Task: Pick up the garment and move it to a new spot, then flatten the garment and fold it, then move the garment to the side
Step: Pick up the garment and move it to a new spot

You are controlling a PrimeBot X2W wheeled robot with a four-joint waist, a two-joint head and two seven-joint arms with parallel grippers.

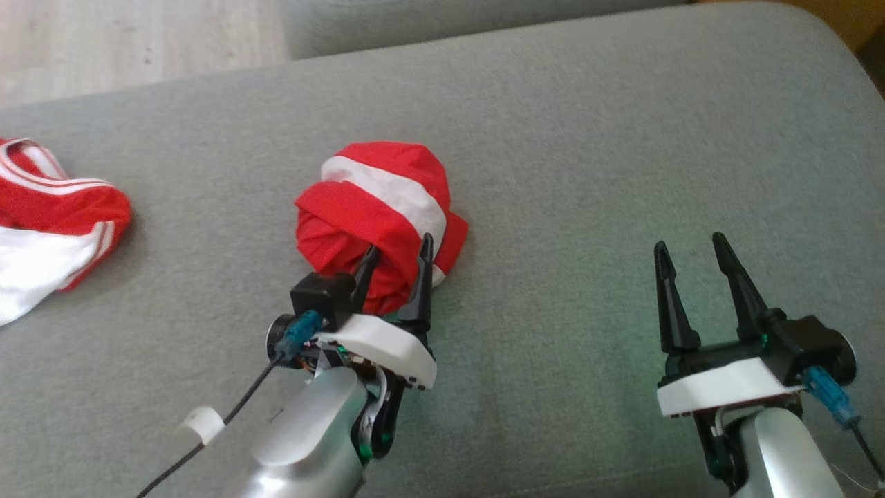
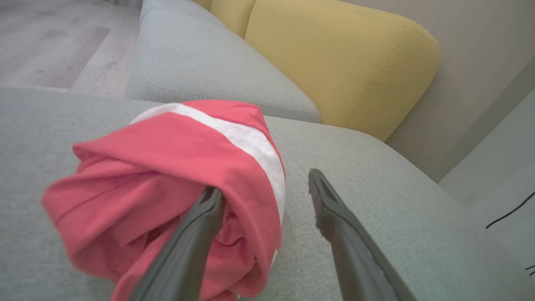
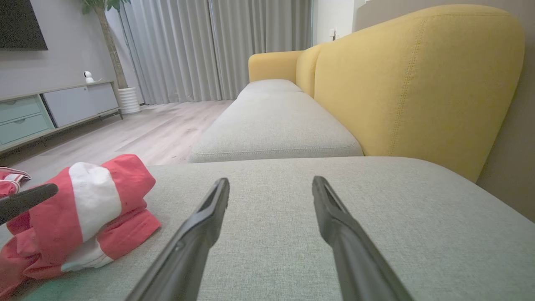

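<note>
- Head view: you'll see the garment [image 1: 377, 207], a red bundle with a white stripe, lying bunched on the grey seat cushion [image 1: 588, 138] just left of the frame's centre.
- The left tool [image 1: 401, 245] reaches up from the lower centre. Its two fingers stand apart against the near side of the bundle and clamp nothing.
- The right tool [image 1: 690, 242] sits at the lower right, well apart from the garment. Its fingers are spread wide over bare cushion with nothing between them.
- A second red and white cloth [image 1: 48, 214] lies at the left edge, and pale wooden floor [image 1: 104, 41] shows at the upper left.
- Left wrist view: the garment [image 2: 167, 167] takes up the lower left.
- One finger [image 2: 196, 234] of the left tool [image 2: 264, 182] is tucked into a fold of the cloth, and the other rises clear over the cushion to its right, so the tool is open.
- A yellow backrest [image 2: 347, 62] stands at the upper right.
- Right wrist view: the right tool [image 3: 271, 179] is wide open above the bare cushion at the bottom centre.
- The garment [image 3: 92, 200] sits at the lower left, with a dark finger of the left tool [image 3: 25, 200] at its left side.
- The yellow backrest [image 3: 418, 83] fills the right, and grey curtains [image 3: 217, 46] hang at the top centre.
</note>
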